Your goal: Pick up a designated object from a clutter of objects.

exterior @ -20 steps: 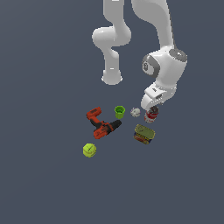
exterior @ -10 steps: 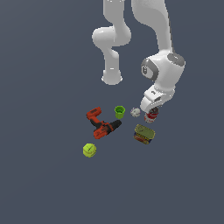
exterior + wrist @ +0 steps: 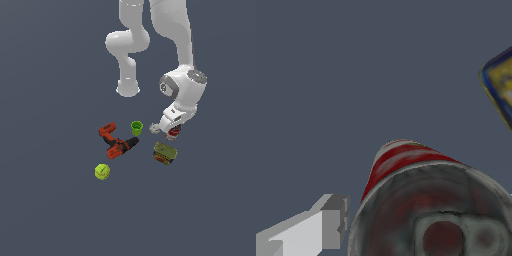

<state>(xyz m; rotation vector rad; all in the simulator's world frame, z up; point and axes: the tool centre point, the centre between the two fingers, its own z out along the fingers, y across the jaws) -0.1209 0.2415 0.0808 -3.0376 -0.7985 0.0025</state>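
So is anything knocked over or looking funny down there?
The power drill lies flat on its side rather than standing. The green cup stands upright, and the red-and-white can looks upright under the end effector. Nothing looks spilled or broken, though the small white lump is too small to make out.

Red-and-white soup can (image 3: 421,210), upright

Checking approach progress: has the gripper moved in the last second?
Yes, slightly. In the exterior view the gripper has shifted toward that view's left and a little down, toward the green cup, settling over the soup can.
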